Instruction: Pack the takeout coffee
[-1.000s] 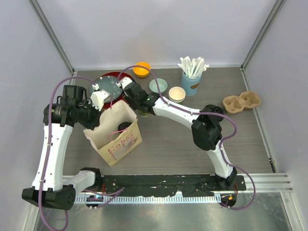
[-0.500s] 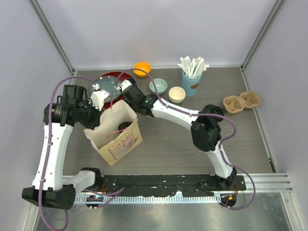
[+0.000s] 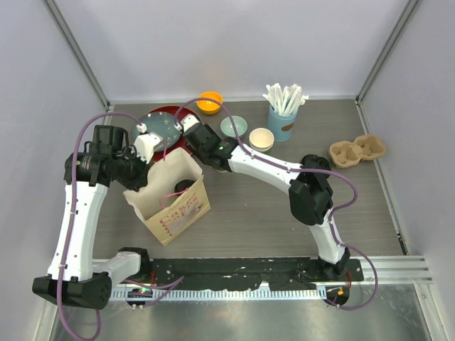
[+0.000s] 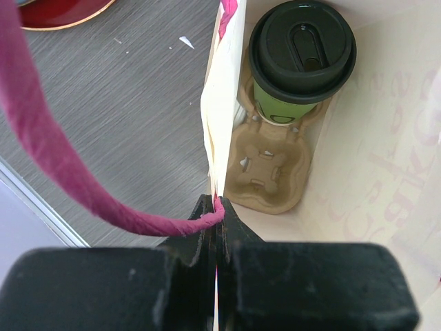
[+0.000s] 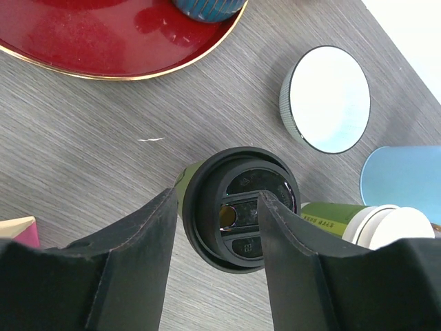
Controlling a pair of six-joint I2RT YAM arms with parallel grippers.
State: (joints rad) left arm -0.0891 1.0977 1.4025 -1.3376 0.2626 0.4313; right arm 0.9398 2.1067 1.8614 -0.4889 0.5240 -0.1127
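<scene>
Right gripper point(image 5: 219, 201) straddles lidded cup point(image 5: 241, 210) on table point(image 5: 89, 138); fingers point(image 5: 117, 255) beside lid point(image 5: 207, 200), real contact I cannot tell. Cup probably light, thin-walled, easy to crush; better hold on wall below lid rim, gentle. Left gripper point(image 4: 216, 215) clenched on bag point(image 4: 224, 103) edge; other cup point(image 4: 302, 52) sits inside.

Held left arm point(image 3: 75, 206) bent at elbow, pinched left gripper point(image 4: 215, 207) tight, stretched right arm point(image 3: 263, 167) far leftward, right gripper point(image 5: 217, 200) half open and closing.

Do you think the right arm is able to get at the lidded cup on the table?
Likely yes: the right gripper hangs open astride the cup, and nothing lies between them.
</scene>
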